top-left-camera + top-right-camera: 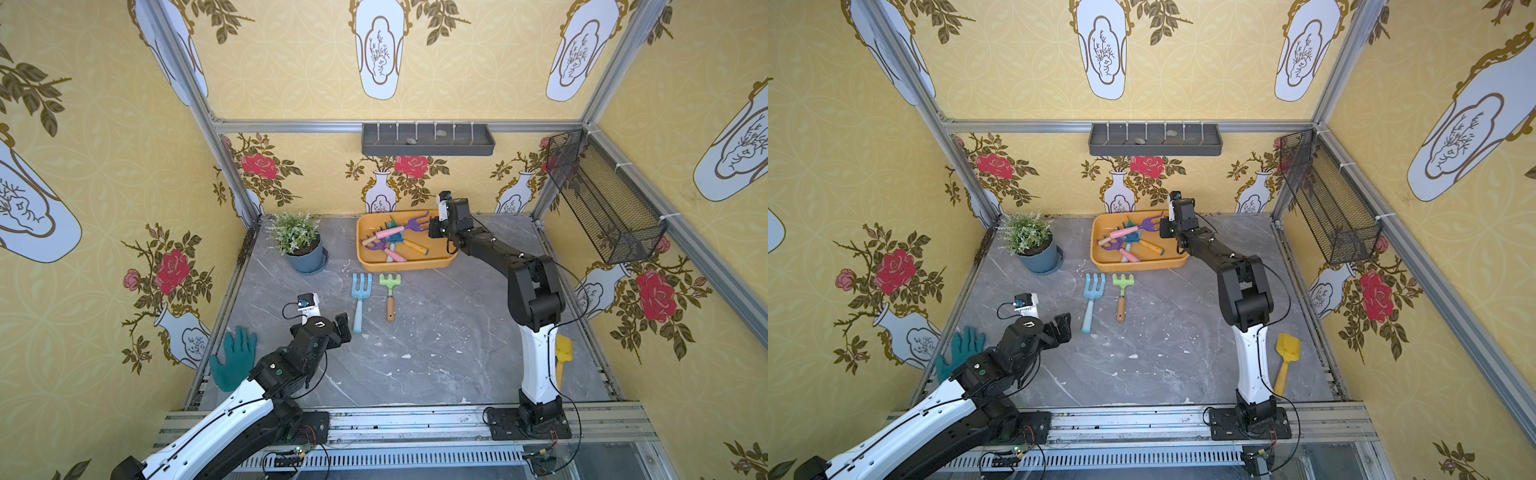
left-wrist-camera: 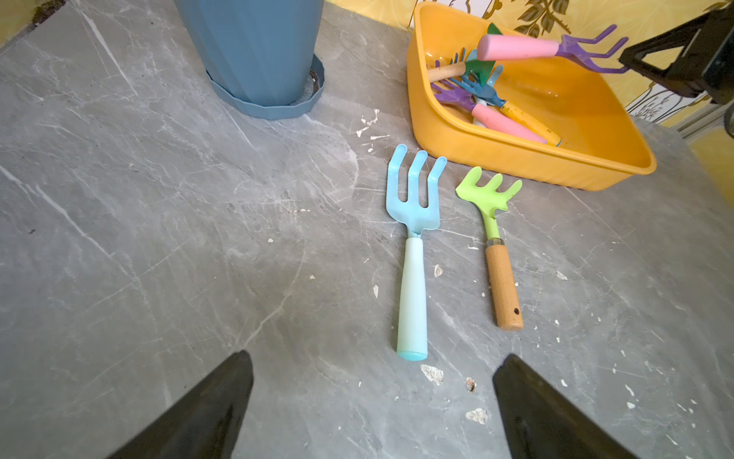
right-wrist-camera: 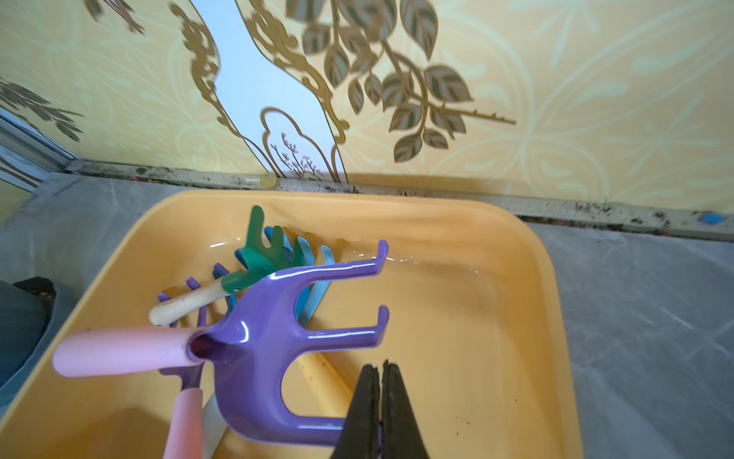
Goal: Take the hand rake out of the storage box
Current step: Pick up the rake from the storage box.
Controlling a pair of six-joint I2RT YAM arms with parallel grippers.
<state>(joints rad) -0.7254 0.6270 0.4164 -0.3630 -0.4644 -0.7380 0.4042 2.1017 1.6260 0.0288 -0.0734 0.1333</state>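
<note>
The storage box (image 1: 415,264) sits at about 12 o'clock on the grey surface (image 1: 436,353), close to the back wall. The right arm (image 1: 490,245) reaches over it from 5 o'clock, and the right jaws are pressed together on one outer tine of the purple hand rake (image 3: 254,337). The rake is within the box's outline, its pink handle pointing toward 9 o'clock over the pile of other tools (image 1: 395,247). At 7 o'clock the left jaws are spread wide and empty above bare surface. A blue hand fork (image 1: 359,299) and a green rake (image 1: 390,295) lie side by side just at 6 o'clock of the box, heads toward it.
</note>
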